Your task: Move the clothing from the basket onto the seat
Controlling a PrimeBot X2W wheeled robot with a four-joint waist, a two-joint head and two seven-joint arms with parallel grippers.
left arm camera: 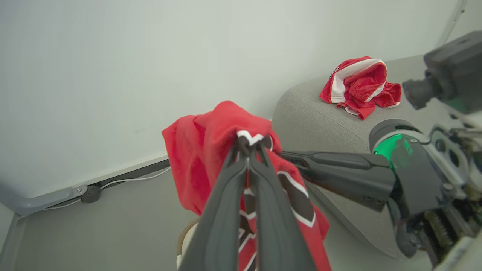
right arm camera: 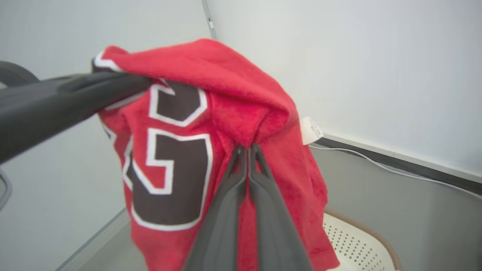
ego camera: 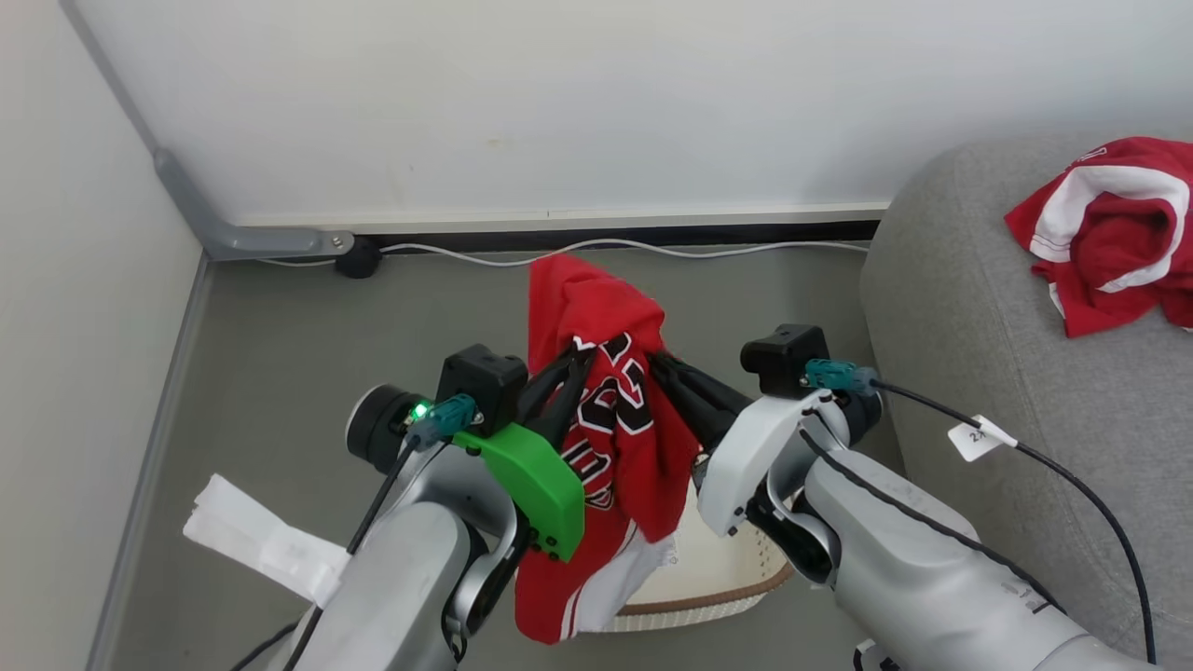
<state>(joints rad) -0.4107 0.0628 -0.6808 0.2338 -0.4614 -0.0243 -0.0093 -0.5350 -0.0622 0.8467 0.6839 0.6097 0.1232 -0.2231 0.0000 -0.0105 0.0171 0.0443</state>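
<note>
A red jersey [ego camera: 606, 410] with a black, white-edged number hangs in the air above the cream basket [ego camera: 718, 578]. My left gripper [ego camera: 582, 352] is shut on its left side, seen pinching white trim in the left wrist view [left arm camera: 251, 140]. My right gripper [ego camera: 657, 359] is shut on a red fold at its right side, seen close up in the right wrist view [right arm camera: 247, 147]. The jersey [right arm camera: 196, 124] drapes between both grippers, its lower end trailing over the basket rim [right arm camera: 376, 233]. Another red and white garment [ego camera: 1109, 233] lies crumpled on the grey seat [ego camera: 979, 308] at the right.
A white wall and baseboard run behind, with a white cable [ego camera: 606, 247] along the floor and a grey corner bracket [ego camera: 242, 238]. A white paper piece [ego camera: 252, 540] lies on the grey floor at lower left. A tagged black cable [ego camera: 979, 436] crosses the seat's front.
</note>
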